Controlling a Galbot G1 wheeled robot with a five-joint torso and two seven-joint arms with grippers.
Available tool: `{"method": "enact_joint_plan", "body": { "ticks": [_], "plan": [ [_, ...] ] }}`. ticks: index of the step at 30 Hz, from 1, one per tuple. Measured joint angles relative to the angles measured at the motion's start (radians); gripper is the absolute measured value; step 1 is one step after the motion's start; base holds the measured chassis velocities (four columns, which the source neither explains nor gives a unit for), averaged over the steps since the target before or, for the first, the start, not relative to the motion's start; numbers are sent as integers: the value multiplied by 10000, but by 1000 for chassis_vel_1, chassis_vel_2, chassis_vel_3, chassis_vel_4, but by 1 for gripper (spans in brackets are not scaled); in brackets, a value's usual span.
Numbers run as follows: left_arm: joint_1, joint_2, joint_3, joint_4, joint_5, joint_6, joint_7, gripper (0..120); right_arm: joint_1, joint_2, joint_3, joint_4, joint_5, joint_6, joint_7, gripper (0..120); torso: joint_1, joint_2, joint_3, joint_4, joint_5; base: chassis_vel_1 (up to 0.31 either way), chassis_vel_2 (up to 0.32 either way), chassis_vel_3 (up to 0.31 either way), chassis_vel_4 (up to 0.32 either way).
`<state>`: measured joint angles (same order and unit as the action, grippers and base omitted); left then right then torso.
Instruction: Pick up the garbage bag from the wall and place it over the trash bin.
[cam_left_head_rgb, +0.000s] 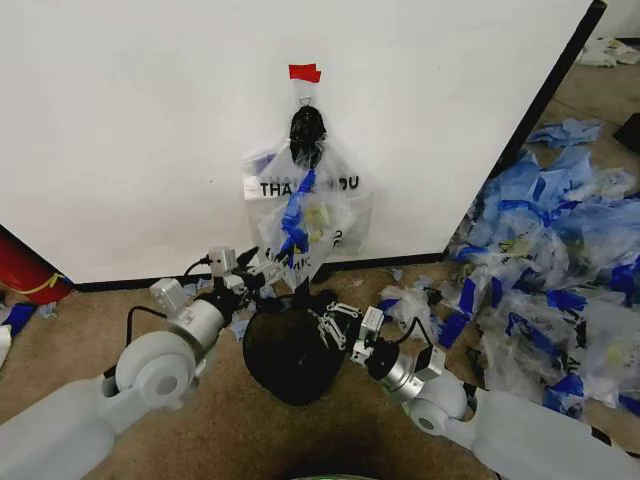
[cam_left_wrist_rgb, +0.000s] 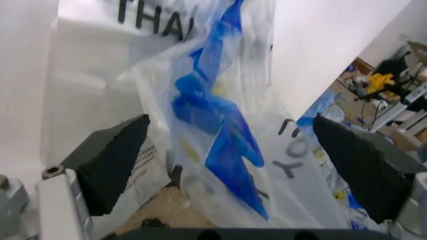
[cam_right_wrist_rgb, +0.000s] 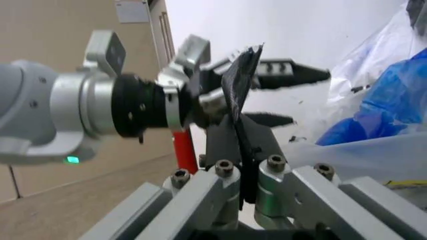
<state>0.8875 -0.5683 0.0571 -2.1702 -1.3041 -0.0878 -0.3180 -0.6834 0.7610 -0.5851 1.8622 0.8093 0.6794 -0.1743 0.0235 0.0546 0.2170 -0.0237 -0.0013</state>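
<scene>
Nearest the camera, the trash bin (cam_left_head_rgb: 292, 355) is seen standing upright on the brown floor (cam_left_head_rgb: 230, 430), with thin black plastic pinched above it by the right tool (cam_left_head_rgb: 335, 325); in the right wrist view a strip of that plastic (cam_right_wrist_rgb: 241, 120) is clamped between the closed fingers (cam_right_wrist_rgb: 220, 200). Just beyond the bin, the left tool (cam_left_head_rgb: 262, 268) is held at the lower edge of the garbage bag (cam_left_head_rgb: 305, 215) with its jaws spread. In the left wrist view the two dark pads (cam_left_wrist_rgb: 110, 162) are seen wide apart, with the bag's clear film and blue handles (cam_left_wrist_rgb: 220, 130) hanging between them; whether either pad touches the plastic cannot be made out. Farther back, the bag is hung from a black hook (cam_left_head_rgb: 307, 125) on the wall (cam_left_head_rgb: 150, 120), below a red tape piece (cam_left_head_rgb: 304, 72). Its print is partly hidden by folds. A mass of blue-and-clear bags (cam_left_head_rgb: 560, 270) is heaped to the right.
</scene>
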Motion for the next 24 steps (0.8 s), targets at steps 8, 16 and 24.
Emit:
{"method": "enact_joint_plan", "body": {
  "ticks": [8,16,24],
  "plan": [
    [-283,670,93,-1139,-70,338,-112,98,-105,7,193,-71,-83,10,-37,0,-1,0,0,2,3,0,0,0,0],
    [-1327,254,1315,-709,-154,362,-111,98,-161,50,245,-76,-96,10,-29,0,-1,0,0,-1,1,0,0,0,0],
    [-2001,55,2370,62,-141,107,-94,98,-453,-21,474,5,-155,27,-55,0,0,0,0,2,1,0,0,0,0]
  ]
}}
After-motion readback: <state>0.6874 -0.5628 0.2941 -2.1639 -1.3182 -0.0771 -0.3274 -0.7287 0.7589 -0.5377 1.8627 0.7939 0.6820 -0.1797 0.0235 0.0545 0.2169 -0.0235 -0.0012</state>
